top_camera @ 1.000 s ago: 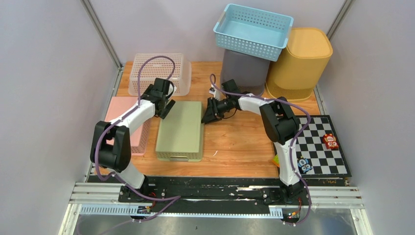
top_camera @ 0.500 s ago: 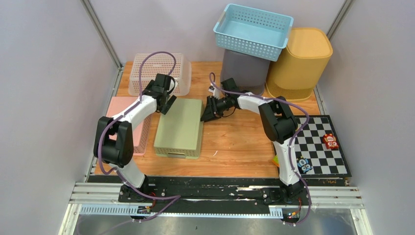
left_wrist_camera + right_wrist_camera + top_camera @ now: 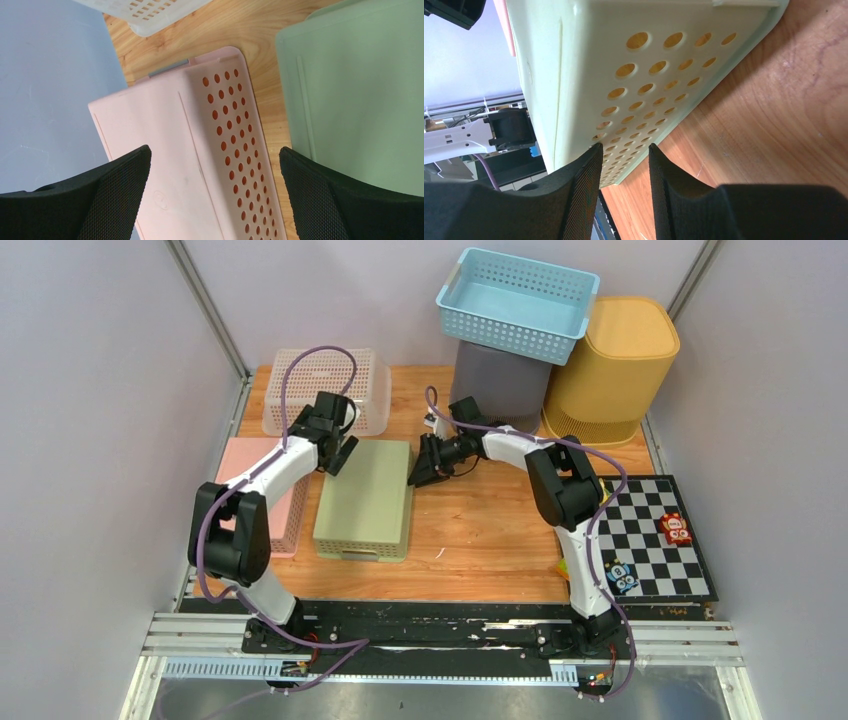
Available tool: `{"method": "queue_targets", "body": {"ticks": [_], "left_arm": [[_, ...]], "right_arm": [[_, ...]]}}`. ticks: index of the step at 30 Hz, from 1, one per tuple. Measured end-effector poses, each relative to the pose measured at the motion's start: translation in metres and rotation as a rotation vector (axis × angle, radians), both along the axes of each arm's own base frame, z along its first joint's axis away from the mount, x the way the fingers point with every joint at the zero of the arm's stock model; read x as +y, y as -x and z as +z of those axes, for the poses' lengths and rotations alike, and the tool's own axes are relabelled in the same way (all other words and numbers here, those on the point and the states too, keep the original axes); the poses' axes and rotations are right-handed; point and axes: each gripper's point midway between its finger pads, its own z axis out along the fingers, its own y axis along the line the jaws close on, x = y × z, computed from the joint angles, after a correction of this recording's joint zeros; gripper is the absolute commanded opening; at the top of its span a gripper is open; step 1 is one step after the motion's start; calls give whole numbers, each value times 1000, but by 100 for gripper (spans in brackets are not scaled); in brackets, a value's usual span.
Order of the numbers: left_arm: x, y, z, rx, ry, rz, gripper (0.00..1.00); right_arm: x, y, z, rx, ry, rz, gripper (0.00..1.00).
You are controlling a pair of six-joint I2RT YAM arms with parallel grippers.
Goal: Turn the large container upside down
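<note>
The large container (image 3: 365, 502), pale green with perforated sides, lies with its flat base up and its rim on the wooden table. My left gripper (image 3: 338, 455) hangs open over its far left corner. In the left wrist view its fingers (image 3: 215, 155) straddle the gap between the green container (image 3: 360, 90) and a pink one (image 3: 165, 150), holding nothing. My right gripper (image 3: 418, 472) sits low at the far right corner. Its fingers (image 3: 624, 147) stand a little apart with nothing between them, their tips just short of the container's perforated side wall (image 3: 574, 60).
An upturned pink container (image 3: 245, 462) lies just left of the green one. Behind it is a pale perforated basket (image 3: 370, 380). At the back stand a grey bin (image 3: 500, 385) with a blue basket (image 3: 515, 300) on top and a yellow bin (image 3: 610, 365). A checkerboard (image 3: 665, 540) with small toys lies at right.
The green container has slid a little to the left and away from the bases. My right gripper moved left with it. My left gripper barely moved.
</note>
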Motion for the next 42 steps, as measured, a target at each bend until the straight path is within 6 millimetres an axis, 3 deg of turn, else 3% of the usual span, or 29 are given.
{"method": "queue_targets", "body": {"ticks": [16, 23, 31, 37, 42], "left_arm": [[0, 17, 8, 6, 15, 0, 100], [-1, 23, 19, -11, 34, -1, 100], [0, 28, 35, -39, 44, -3, 100], [-6, 39, 67, -116, 109, -42, 100], [-11, 56, 90, -194, 163, -93, 100]], "right_arm": [[-2, -2, -2, -25, 18, -3, 43], [-15, -11, 6, -91, 64, -29, 43], [-36, -8, 47, -229, 106, -11, 45], [-54, 10, 100, -413, 111, 62, 49], [-73, 27, 130, -562, 139, 138, 53]]}}
